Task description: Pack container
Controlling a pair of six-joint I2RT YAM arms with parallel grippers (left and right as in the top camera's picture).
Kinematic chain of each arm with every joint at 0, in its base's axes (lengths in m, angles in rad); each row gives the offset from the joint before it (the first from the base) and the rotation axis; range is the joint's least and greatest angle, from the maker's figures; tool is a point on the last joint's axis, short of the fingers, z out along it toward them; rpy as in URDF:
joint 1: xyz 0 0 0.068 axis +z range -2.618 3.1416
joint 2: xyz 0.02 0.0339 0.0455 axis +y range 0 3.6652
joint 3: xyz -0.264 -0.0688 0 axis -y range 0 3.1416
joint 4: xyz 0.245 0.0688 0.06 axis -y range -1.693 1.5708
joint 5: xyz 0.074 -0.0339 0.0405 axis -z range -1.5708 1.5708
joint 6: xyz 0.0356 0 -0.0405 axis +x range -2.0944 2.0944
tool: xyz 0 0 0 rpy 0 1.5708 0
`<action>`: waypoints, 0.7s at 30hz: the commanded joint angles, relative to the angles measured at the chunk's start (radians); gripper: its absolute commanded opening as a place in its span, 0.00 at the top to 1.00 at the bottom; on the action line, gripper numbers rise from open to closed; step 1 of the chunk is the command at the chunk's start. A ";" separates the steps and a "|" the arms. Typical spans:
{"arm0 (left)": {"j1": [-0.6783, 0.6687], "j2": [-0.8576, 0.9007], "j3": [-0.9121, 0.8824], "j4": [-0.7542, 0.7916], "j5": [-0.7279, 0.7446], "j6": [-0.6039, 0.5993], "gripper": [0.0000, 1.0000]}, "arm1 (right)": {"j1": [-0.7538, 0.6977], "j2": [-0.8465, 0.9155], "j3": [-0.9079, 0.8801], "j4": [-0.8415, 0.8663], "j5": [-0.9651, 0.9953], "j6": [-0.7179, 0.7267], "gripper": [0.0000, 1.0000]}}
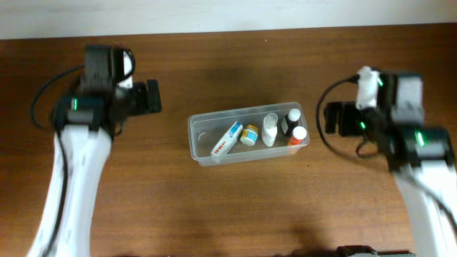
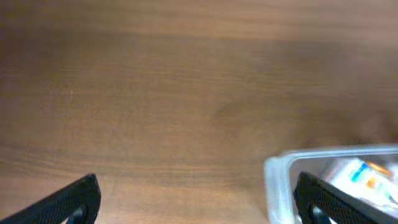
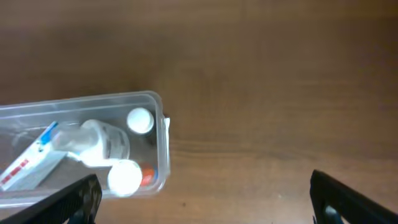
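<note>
The clear plastic container (image 1: pixel 202 135) sits mid-table. Inside it lie a white tube with red and blue print (image 1: pixel 226 138), a small yellow-label jar (image 1: pixel 249 134), a white bottle (image 1: pixel 269 129), a dark bottle with a white cap (image 1: pixel 291 119) and an orange bottle with a white cap (image 1: pixel 297 135). My left gripper (image 1: pixel 153 96) is open and empty, left of the container; the left wrist view shows its jaws (image 2: pixel 199 199) wide apart beside the container's corner (image 2: pixel 280 177). My right gripper (image 1: pixel 333 118) is open and empty, right of the container (image 3: pixel 160 134), jaws (image 3: pixel 208 196) wide apart.
The brown wooden table (image 1: pixel 228 207) stretches around the container. A pale wall strip (image 1: pixel 214 14) runs along the far edge. Both white arms reach in from the near side, left and right.
</note>
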 commanded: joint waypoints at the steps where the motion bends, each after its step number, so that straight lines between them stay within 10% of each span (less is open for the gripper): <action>1: -0.024 -0.285 -0.259 0.106 -0.012 0.020 0.00 | 0.005 -0.218 -0.188 0.040 0.051 0.020 0.02; 8: -0.023 -0.676 -0.695 0.265 -0.053 0.019 0.00 | 0.005 -0.626 -0.507 0.042 0.045 0.058 0.02; 21: -0.023 -0.703 -0.732 -0.004 -0.053 0.019 0.00 | 0.005 -0.671 -0.584 0.014 0.039 0.057 0.01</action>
